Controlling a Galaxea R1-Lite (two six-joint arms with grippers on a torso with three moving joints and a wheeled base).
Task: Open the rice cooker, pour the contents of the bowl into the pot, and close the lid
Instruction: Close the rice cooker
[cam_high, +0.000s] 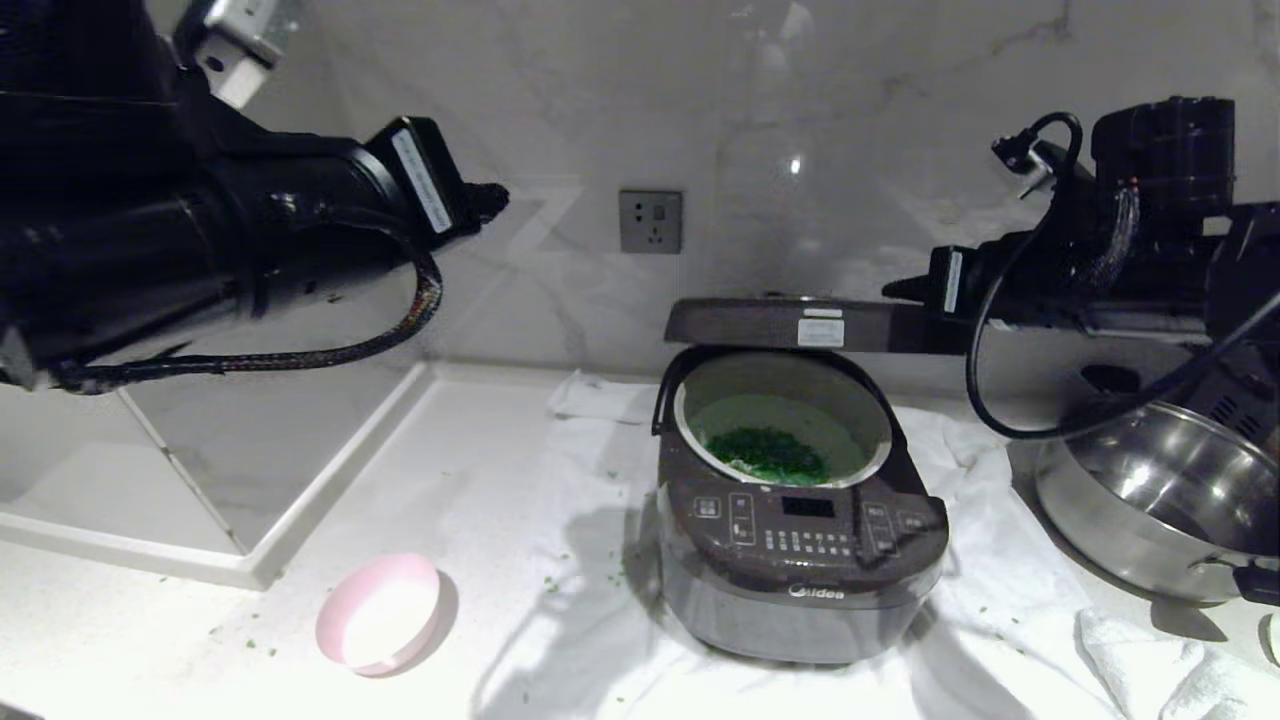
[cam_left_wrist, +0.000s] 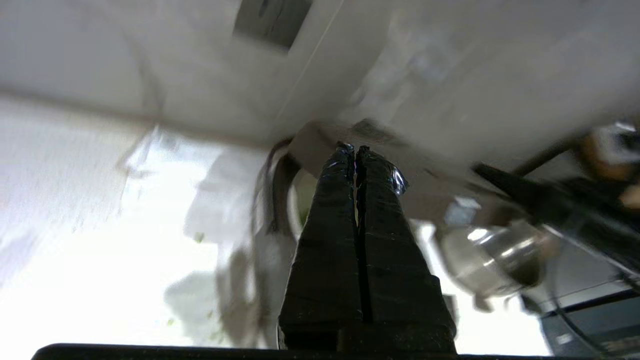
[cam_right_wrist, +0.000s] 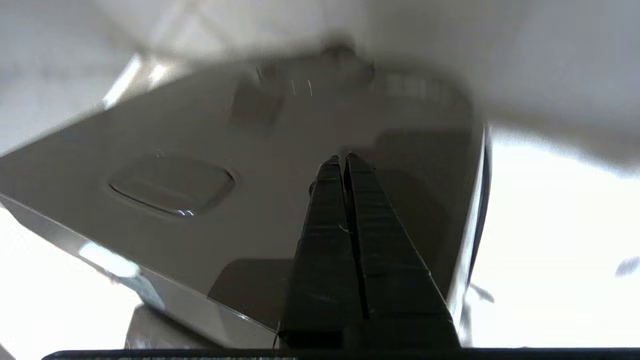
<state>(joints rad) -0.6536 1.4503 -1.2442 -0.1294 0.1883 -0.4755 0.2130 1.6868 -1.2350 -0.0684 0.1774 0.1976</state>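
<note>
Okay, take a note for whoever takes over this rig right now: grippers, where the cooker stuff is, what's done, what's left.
Left gripper: shut, empty, raised at the left, away from the job.
Right gripper: shut, empty, over the top of the lid, which is partly lowered.
Rice cooker: on the white cloth, pot holding the green bits.
Bowl: empty, on the counter left of the cooker.
Done: opening, pouring.
Left: press the lid fully shut.
</note>
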